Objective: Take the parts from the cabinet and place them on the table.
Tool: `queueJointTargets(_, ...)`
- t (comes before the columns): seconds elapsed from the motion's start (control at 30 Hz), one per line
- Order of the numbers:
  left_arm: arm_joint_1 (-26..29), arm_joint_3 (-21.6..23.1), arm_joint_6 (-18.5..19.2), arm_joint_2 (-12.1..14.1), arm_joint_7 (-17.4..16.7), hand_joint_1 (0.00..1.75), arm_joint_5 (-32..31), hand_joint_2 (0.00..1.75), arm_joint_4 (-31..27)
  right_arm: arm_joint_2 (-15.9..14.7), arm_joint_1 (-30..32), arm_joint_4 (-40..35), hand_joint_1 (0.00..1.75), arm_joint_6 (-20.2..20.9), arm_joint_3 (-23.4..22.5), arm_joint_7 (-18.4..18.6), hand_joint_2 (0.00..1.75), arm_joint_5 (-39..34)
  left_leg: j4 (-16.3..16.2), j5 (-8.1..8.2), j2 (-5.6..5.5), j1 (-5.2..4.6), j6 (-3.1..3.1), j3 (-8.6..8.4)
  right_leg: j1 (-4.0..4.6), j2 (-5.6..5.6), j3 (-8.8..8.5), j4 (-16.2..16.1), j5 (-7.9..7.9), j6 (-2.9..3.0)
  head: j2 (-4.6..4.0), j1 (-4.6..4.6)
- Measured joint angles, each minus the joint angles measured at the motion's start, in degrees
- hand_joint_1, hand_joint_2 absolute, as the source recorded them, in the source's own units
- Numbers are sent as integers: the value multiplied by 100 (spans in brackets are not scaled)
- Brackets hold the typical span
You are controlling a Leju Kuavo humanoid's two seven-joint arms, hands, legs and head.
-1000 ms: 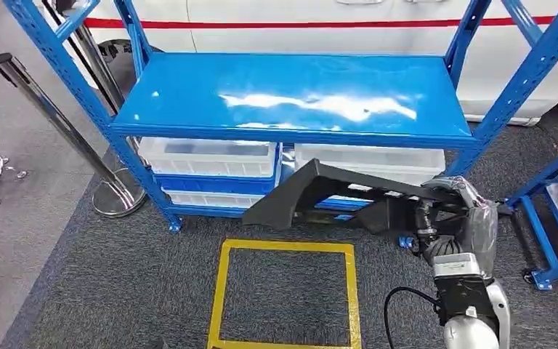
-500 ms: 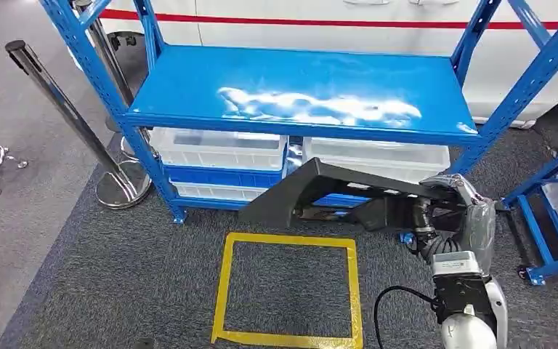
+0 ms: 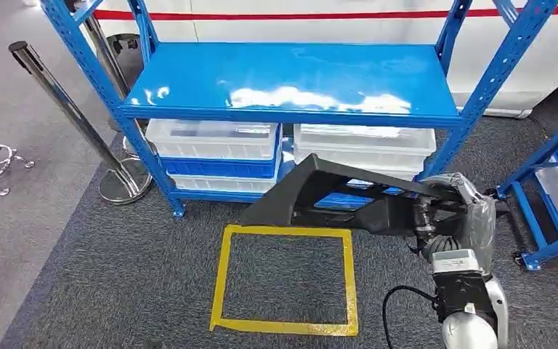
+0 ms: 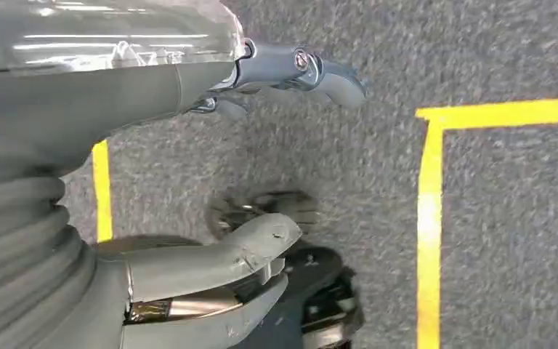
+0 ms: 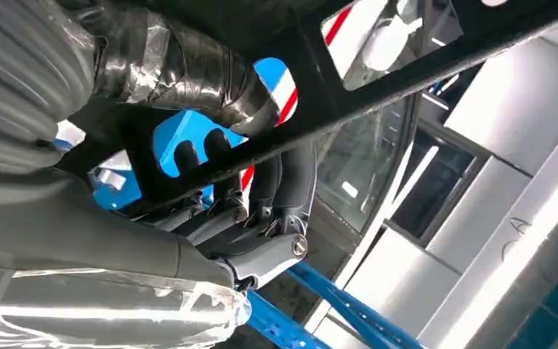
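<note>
- At the far left we see one chrome stanchion post (image 3: 65,109) on its round base, well apart from our load, so we judge it little threat unless we turn that way.
- Our left hand (image 4: 211,254) hangs over the grey carpet (image 3: 116,291) in its wrist view, fingers apart and holding nothing.
- One blue shelving rack (image 3: 290,80) stands ahead with its top shelf bare. Under it we count four clear bins (image 3: 214,138), two stacked on the left and two on the right.
- One yellow tape square (image 3: 285,280) marks the floor just before the rack.
- The task's thing, one long black part (image 3: 320,193), hangs in the air in front of the rack's lower level and above the far edge of the tape square.
- Risk, as we judge it: the part reaches far out to the left of our grip, so its free end could sag or twist in the fingers, or swing into a rack upright or the bins when we turn.
- Our right hand (image 3: 443,211) holds the part at its right end, fingers (image 5: 221,207) wrapped around a black bar. The hand is sheathed in clear plastic, which may let the grip slip.
- At the far right, one more blue rack (image 3: 552,182) stands near our right arm and could catch our elbow.
- We see no table here, so delivery remains undone.
</note>
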State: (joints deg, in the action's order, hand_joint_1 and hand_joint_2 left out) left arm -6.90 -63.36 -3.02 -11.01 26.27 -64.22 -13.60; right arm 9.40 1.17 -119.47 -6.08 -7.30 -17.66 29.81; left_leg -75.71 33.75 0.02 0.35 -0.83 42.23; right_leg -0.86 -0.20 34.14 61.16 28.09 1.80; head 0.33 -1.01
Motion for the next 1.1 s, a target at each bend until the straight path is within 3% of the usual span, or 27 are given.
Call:
queueJointTargets(0.03,4,0,2,-2,0,0,0,175,0,0,4,0,175,0,0,0,175,0,-12,-84,-1,0,12,-79,13,0,58,1,-45,-5,0,0)
queueJointTargets(0.07,6,-2,2,-2,0,0,0,175,0,0,4,0,175,-2,0,0,175,0,223,-249,-4,-5,44,-292,27,2,105,2,-93,-10,0,0)
queueJointTargets(0.13,-1,-2,2,0,0,0,0,175,0,0,4,-2,175,-4,0,0,175,0,1213,-555,-7,-54,164,-994,36,7,178,1,-170,-19,0,0)
queueJointTargets(0.17,-14,-2,0,4,0,0,0,175,0,0,7,-2,175,-4,0,0,175,0,1639,-431,-5,-104,230,-1214,22,2,186,-2,-199,-32,0,0)
queueJointTargets(0.2,-16,-2,0,17,2,0,0,175,0,0,7,-2,175,-7,0,0,175,0,1753,-444,-2,-123,235,-1311,7,-3,195,-31,-241,-83,0,4)
queueJointTargets(0.3,-3,-2,0,17,2,0,0,175,0,7,10,0,175,-7,0,0,175,0,1855,-546,-3,-209,327,-1270,-63,-17,174,-111,-345,-207,0,0)
queueJointTargets(0.33,0,-2,0,13,2,0,0,175,0,7,11,-2,175,-7,0,0,175,0,2054,-687,5,-132,366,-1332,-32,-17,177,-98,-346,-235,0,2)
queueJointTargets(0.37,-7,-2,0,0,2,0,-2,175,0,7,17,0,175,-7,0,0,175,0,2132,-762,40,-146,365,-1359,-39,-2,230,0,-208,-239,0,2)
queueJointTargets(0.4,-11,-2,0,0,2,0,-2,175,0,7,12,0,175,-9,0,0,175,0,2146,-811,48,-141,427,-1319,-31,17,341,264,50,-242,0,9)
queueJointTargets(0.47,-2,-2,0,2,2,0,-2,175,0,7,29,5,175,-9,0,0,175,0,2102,-862,51,-143,420,-1198,-46,21,654,1105,534,-280,0,4)
queueJointTargets(0.5,2,-2,0,2,2,0,-4,175,0,7,40,7,175,-9,0,0,175,0,2064,-874,53,-142,413,-1141,-48,20,741,1372,624,-303,0,4)
queueJointTargets(0.53,7,-4,0,2,2,0,-4,175,0,7,46,9,175,-9,0,0,175,0,2013,-882,53,-136,401,-1078,-52,17,722,1429,595,-326,0,7)
queueJointTargets(0.57,9,-4,0,2,2,0,-4,175,0,7,45,9,175,-9,0,0,175,0,1943,-885,53,-124,392,-1011,-71,13,548,1188,433,-354,0,7)
queueJointTargets(0.63,12,-4,0,-5,0,0,-4,175,0,7,40,9,175,-9,0,0,175,0,1767,-850,50,-103,343,-892,-109,1,18,343,76,-394,0,7)
queueJointTargets(0.67,12,-4,2,-5,2,0,-7,175,0,7,31,11,175,-9,0,0,175,0,1656,-818,49,-99,294,-817,-113,-5,-105,57,163,-373,0,7)
queueJointTargets(0.7,4,-4,0,-5,0,0,-7,175,0,13,44,9,175,-9,0,-2,175,0,1522,-781,43,-143,252,-740,-69,37,-66,61,111,-277,0,0)
queueJointTargets(0.8,14,-4,0,-5,4,0,-7,175,0,20,42,9,175,-9,0,0,175,2,1558,-839,44,-107,169,-720,-30,49,-19,105,67,-160,0,-2)
queueJointTargets(0.83,15,-4,0,-2,4,0,-7,175,0,22,40,9,175,-9,0,0,175,2,1528,-822,40,-99,152,-683,-62,38,-14,66,24,-105,0,-2)
queueJointTargets(0.87,16,-4,0,-2,4,0,-9,175,0,20,36,9,175,-9,0,2,175,2,1431,-698,28,-80,102,-658,-62,25,-8,54,0,-71,0,-4)
queueJointTargets(0.9,16,-4,0,-2,4,0,-9,175,0,26,33,9,175,-9,0,0,175,2,1159,-466,28,-63,63,-562,-65,17,11,52,-22,-37,0,-4)
queueJointTargets(0.97,18,-4,0,-2,4,0,-9,175,0,28,34,9,175,-7,0,0,175,2,333,-1,30,-16,7,-244,-46,8,66,55,-64,-25,0,-4)
queueJointTargets(1.0,24,-4,0,-2,4,0,-9,175,0,26,34,9,175,-7,0,0,175,2,13,128,30,-1,-6,-129,-41,5,97,56,-86,-27,0,-4)
queueJointTargets(1.03,33,-4,2,-5,4,0,-13,175,0,26,34,9,175,-4,0,0,175,2,-91,129,30,8,-9,-118,-37,6,125,56,-107,-36,0,-4)
queueJointTargets(1.07,36,-4,2,-5,4,0,-13,175,0,28,34,9,175,-4,0,0,175,2,66,16,29,11,-1,-238,-37,8,146,56,-125,-44,0,-4)
queueJointTargets(1.1,34,-4,2,-2,4,0,-15,175,0,28,34,9,175,-4,0,0,175,2,459,-187,28,12,17,-481,-38,11,159,56,-143,-54,0,-4)
